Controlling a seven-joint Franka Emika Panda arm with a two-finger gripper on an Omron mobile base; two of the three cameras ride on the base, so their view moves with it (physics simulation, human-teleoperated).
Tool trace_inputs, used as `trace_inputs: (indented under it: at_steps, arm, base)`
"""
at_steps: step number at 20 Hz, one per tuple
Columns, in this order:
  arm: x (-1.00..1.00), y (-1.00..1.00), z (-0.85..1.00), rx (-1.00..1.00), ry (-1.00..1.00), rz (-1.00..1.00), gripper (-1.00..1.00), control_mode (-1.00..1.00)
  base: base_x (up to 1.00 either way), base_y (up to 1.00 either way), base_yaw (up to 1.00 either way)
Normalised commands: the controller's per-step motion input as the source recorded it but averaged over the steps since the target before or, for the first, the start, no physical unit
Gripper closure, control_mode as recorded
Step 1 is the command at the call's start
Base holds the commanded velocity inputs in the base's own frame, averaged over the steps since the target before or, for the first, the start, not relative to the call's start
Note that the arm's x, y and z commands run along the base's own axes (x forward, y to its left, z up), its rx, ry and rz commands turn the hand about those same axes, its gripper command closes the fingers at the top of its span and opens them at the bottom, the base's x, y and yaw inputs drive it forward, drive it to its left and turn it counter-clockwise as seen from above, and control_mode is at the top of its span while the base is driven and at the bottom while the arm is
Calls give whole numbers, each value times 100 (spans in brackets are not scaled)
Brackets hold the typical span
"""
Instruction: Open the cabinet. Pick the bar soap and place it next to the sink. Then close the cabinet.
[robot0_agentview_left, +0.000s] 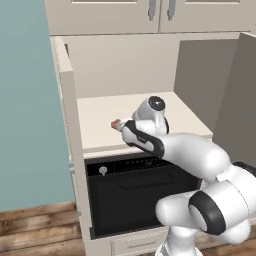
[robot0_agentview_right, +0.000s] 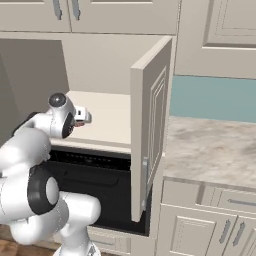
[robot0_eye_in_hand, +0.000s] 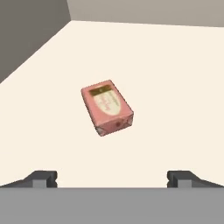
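Observation:
The cabinet (robot0_agentview_left: 120, 65) stands with both doors swung open; its right door (robot0_agentview_right: 150, 125) juts out edge-on toward me. On its cream shelf lies the bar soap (robot0_eye_in_hand: 107, 107), a pink wrapped block with a pale label, flat and turned at an angle. My gripper (robot0_eye_in_hand: 112, 179) hovers above and short of the soap, open, nothing between its fingertips (robot0_eye_in_hand: 41, 178). From the left base view a sliver of the soap (robot0_agentview_left: 116, 124) peeks out beside my forearm, which reaches into the cabinet. The sink is out of view.
A black built-in appliance (robot0_agentview_left: 135, 195) sits right below the shelf. Shorter cream cabinets (robot0_agentview_left: 125, 15) hang above. A marble counter (robot0_agentview_right: 210, 145) with drawers under it runs to the right of the open door, backed by a teal wall.

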Motion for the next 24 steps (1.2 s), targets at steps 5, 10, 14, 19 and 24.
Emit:
trace_inputs:
  at_steps: [5, 10, 14, 19, 24]
  arm:
    - [44, 5, -17, -2, 2, 2, -100, -100]
    - [34, 10, -13, -3, 1, 1, -100, -100]
    - [27, 12, -12, -3, 0, 2, -100, -100]
    - [26, 7, -14, -3, 3, 1, -100, -100]
    - [27, 0, -6, -1, 4, 0, -100, -100]
  base:
    - [0, 0, 0]
    - [0, 0, 0]
    - [0, 0, 0]
    - [0, 0, 0]
    - [0, 0, 0]
